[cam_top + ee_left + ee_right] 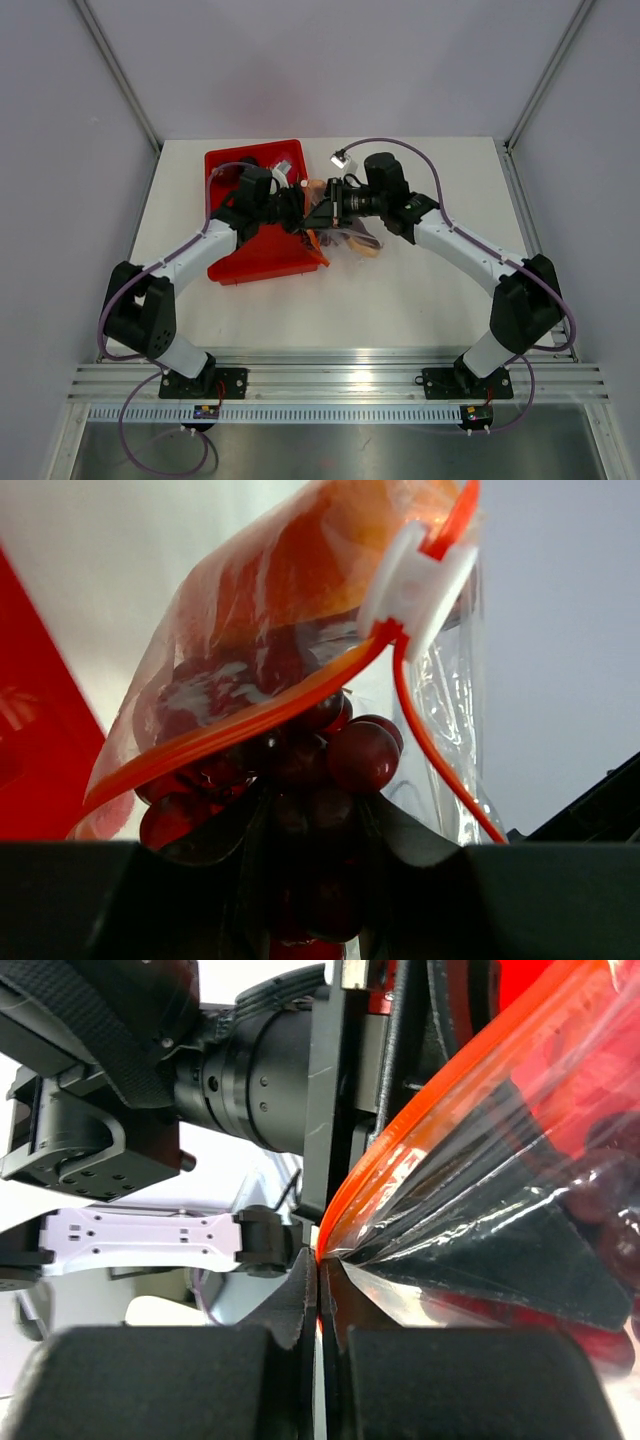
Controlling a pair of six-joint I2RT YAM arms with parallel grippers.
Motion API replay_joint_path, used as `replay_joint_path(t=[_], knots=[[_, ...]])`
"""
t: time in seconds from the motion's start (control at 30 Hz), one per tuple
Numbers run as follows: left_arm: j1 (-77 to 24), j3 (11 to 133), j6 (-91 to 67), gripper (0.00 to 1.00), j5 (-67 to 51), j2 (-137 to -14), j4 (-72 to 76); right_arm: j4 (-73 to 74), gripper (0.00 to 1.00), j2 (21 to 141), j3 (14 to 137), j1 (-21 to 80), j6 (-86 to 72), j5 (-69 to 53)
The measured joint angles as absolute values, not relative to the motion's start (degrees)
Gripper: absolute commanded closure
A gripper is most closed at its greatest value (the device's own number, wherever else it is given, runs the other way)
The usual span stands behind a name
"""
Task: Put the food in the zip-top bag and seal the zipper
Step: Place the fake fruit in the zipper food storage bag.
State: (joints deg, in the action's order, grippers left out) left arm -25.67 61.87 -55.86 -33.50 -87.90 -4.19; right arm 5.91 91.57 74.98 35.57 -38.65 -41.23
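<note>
The clear zip-top bag [345, 230] hangs between both grippers just right of the red bin. In the left wrist view the bag [250, 600] fills the top, with its orange zipper [250, 720] running across and a white slider [415, 580] on it. My left gripper [310, 830] is shut on a bunch of dark red food [345, 755] held at the bag's mouth. More dark red food [200, 700] shows through the plastic. My right gripper [318, 1265] is shut on the orange zipper edge [400, 1130] of the bag [500, 1230].
The red plastic bin [235, 255] lies at the left under my left arm [200, 255], with dark and pink items [283, 167] at its far end. My right arm's white wrist camera on a purple cable sits behind the grippers. My left arm's wrist [250, 1070] is close before the right camera.
</note>
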Motion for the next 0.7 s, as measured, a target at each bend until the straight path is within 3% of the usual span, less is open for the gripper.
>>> replay_joint_path(t=[0.1,0.17,0.2,0.33,0.7], knots=[[-25.6,61.9,-53.8,0.92,-30.8,-86.1,-8.7,2.8,1.00,91.8,73.5,35.9,-41.7,-42.2],[-25.5,62.0,-51.9,0.79,-28.6,-83.7,-12.3,0.8,1.00,92.3,73.5,36.4,-43.8,-43.9],[-25.4,62.4,-50.7,0.62,-27.5,-82.6,-14.3,-0.7,1.00,92.6,73.5,36.6,-44.9,-44.9],[-24.8,65.2,-45.8,0.40,-23.2,-81.0,-20.6,-7.6,1.00,94.3,73.8,36.9,-50.2,-47.9],[-24.6,66.6,-38.9,0.31,-17.4,-81.9,-29.3,-30.3,1.00,100.9,68.6,37.7,-68.2,-52.2]])
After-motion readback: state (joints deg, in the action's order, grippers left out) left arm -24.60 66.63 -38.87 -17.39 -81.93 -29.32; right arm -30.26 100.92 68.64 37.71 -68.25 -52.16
